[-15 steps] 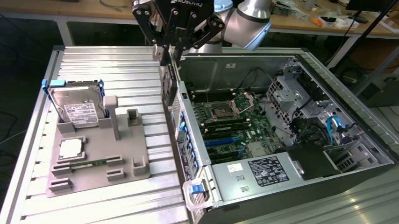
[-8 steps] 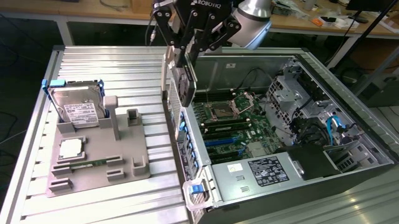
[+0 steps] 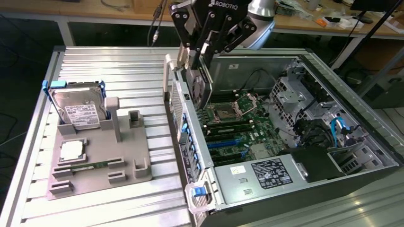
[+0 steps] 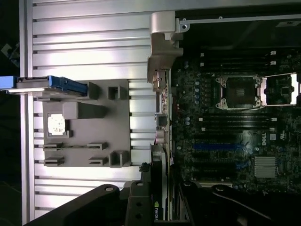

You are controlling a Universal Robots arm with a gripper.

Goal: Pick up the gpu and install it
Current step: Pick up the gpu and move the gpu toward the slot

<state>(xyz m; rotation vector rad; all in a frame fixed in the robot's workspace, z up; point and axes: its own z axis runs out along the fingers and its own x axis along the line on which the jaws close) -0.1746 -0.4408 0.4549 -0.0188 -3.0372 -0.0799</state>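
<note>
Place: a robotics lab or workshop is showing here.
Work surface: a ribbed aluminium table (image 3: 113,66) is carrying a grey fixture tray (image 3: 126,158) and an open computer case (image 3: 315,198).
Robot: a gripper (image 3: 197,59) marked ROBOTIQ is holding the gpu (image 3: 202,92) over the open case.
Background: wooden benches (image 3: 82,8) are standing behind, carrying cables and loose items.

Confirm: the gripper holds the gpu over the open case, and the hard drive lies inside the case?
No. The gripper holds the gpu over the open case, but the exterior view shows the hard drive standing in the gray holder outside the case.
</note>
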